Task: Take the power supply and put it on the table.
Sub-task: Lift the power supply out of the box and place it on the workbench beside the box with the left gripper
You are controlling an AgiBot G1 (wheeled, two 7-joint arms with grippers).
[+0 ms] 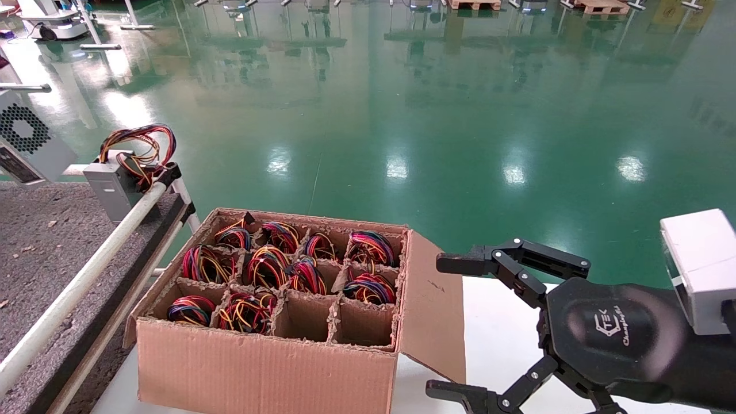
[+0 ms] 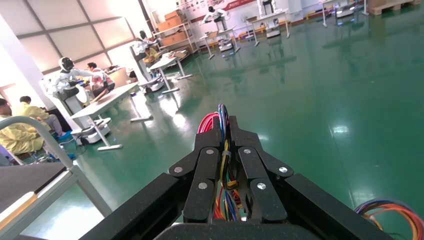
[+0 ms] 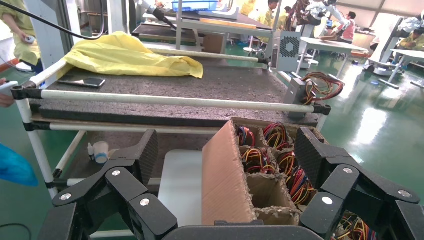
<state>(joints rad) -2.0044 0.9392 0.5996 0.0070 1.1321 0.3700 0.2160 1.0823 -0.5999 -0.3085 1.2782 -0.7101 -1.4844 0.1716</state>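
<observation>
Table (image 1: 34,253): dark speckled top w/ white tube rails, on robot's left; also in right wrist view (image 3: 200,82).
Carton (image 1: 276,345): brown cardboard w/ divider cells, sits on white tabletop (image 1: 494,339) just beside the table rail. Most cells hold coiled wire bundles; two front cells on the robot's right side look empty. One flap hangs open toward the R arm.
R gripper (image 1: 460,328): well above the white top, beside carton's open flap, jaws spread wide, holding nothing. Its wrist cam looks past both fingers (image 3: 135,155) at the carton.
PSU #1 (image 1: 29,144): grey box w/ round fan grille, dark label, hanging by its wires from L gripper over far end of table by left edge of head view.
PSU #2 (image 1: 112,187): smaller-looking grey box at table's far corner, right at the rail end, wire loop (image 1: 141,146) arching above it. Touching table or not: cannot tell.
L gripper (image 2: 224,131): arm itself not seen in head view; in its wrist cam jaws are clamped on a bunch of coloured wires (image 2: 222,117).
</observation>
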